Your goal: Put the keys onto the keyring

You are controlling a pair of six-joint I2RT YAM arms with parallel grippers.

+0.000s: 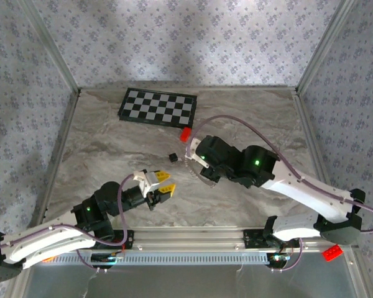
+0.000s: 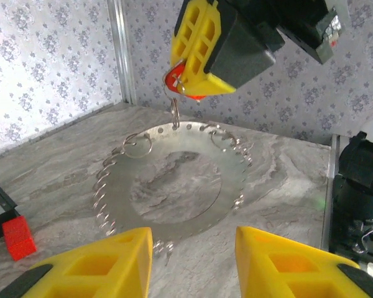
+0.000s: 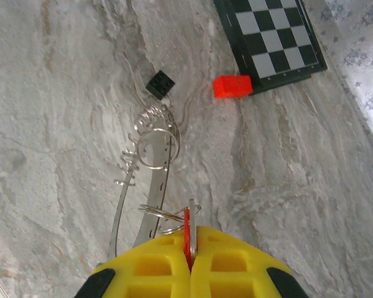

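Note:
My right gripper (image 3: 191, 248) is shut on the key (image 3: 188, 231), a small flat red piece gripped edge-on between the yellow fingers. In the left wrist view the key (image 2: 174, 79) sits under the right gripper (image 2: 188, 84). A small wire ring runs from it down to the rim of the keyring (image 2: 174, 180), a flat silvery loop with a hollow centre and small rings along its edge. The keyring (image 3: 150, 162) stands tilted below the key. My left gripper (image 2: 194, 261) is open just in front of the keyring, nothing between its fingers. From above, the left gripper (image 1: 171, 183) faces the right gripper (image 1: 195, 160) and keyring (image 1: 188, 166).
A bright red block (image 1: 185, 134) and a tiny black cube (image 1: 172, 156) lie just beyond the keyring. A checkerboard (image 1: 158, 107) lies at the back. Another red block (image 1: 331, 252) sits by the right arm's base. Metal frame posts edge the table.

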